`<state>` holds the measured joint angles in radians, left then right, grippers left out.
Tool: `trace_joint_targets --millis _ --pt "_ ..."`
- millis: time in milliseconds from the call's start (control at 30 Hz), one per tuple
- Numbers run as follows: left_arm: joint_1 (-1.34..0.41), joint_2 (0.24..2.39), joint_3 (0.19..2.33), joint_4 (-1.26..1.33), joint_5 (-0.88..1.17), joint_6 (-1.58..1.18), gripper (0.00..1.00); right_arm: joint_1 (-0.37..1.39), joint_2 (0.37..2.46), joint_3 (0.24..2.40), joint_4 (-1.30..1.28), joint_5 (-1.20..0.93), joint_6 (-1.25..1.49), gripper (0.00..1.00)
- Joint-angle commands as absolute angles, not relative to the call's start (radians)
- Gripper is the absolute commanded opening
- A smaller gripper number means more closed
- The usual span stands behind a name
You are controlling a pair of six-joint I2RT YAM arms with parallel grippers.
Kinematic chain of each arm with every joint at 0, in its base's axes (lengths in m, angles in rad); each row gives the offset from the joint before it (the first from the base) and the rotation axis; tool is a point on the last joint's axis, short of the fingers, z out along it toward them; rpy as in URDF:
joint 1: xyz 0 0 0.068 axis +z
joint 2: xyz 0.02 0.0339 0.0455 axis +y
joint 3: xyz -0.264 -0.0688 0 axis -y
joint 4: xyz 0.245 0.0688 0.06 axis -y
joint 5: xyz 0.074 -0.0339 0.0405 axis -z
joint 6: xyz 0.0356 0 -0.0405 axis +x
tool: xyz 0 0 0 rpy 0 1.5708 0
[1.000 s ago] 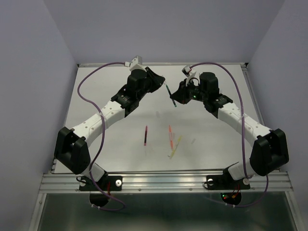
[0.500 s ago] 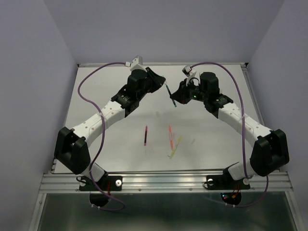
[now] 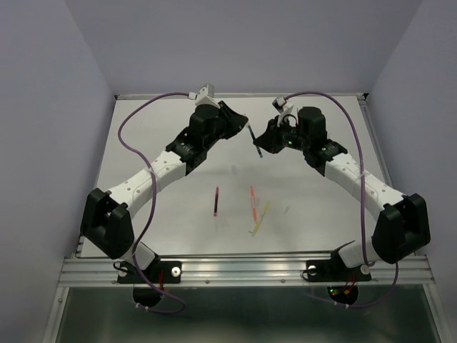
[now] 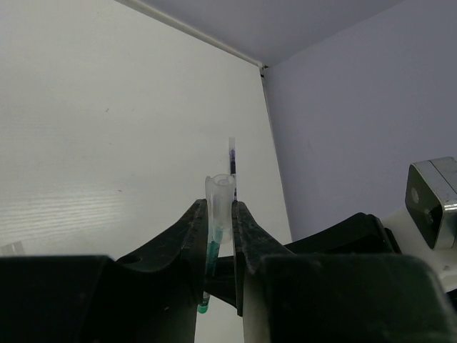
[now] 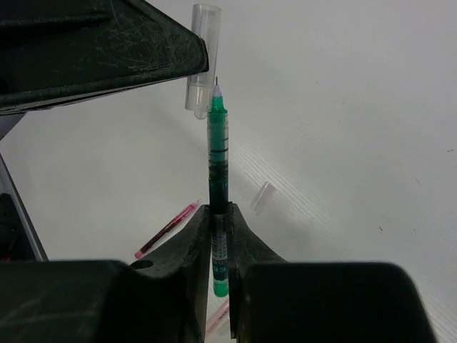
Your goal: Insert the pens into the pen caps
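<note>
My left gripper [image 3: 240,121] is shut on a pale translucent pen cap [image 4: 220,202], which sticks out past the fingertips. My right gripper [image 3: 263,144] is shut on the green pen [image 5: 218,153], held tip-first toward that cap [image 5: 201,58]. In the right wrist view the pen tip lies just beside the cap, level with its lower half and outside it. Both are held above the back middle of the table. The maroon pen [image 3: 216,201], orange-red pen [image 3: 253,202] and yellow pen [image 3: 260,217] lie on the table. A dark thin pen [image 4: 232,158] shows beyond the cap.
A loose cap [image 5: 262,195] lies on the white surface under the right gripper, with a pinkish-red pen [image 5: 167,229] to its left. Faint caps show in the top view [image 3: 233,169] [image 3: 287,209]. The two arms meet at the back; lilac walls enclose the table.
My right gripper still holds the green pen close to the cap. The left arm and the pens on the table have not visibly moved.
</note>
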<state>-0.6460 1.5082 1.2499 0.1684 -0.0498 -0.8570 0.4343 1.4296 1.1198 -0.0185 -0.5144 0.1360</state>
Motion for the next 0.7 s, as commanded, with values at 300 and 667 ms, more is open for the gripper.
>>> trace_joint_targets --millis 300,667 --pt "-0.657 1.508 1.232 0.215 -0.014 -0.781 0.0 0.442 1.376 1.175 0.003 -0.537 0.155 0.08" --pt "-0.657 1.441 1.23 0.229 -0.098 -0.793 0.0 0.442 1.402 1.186 -0.09 -0.491 0.164 0.07"
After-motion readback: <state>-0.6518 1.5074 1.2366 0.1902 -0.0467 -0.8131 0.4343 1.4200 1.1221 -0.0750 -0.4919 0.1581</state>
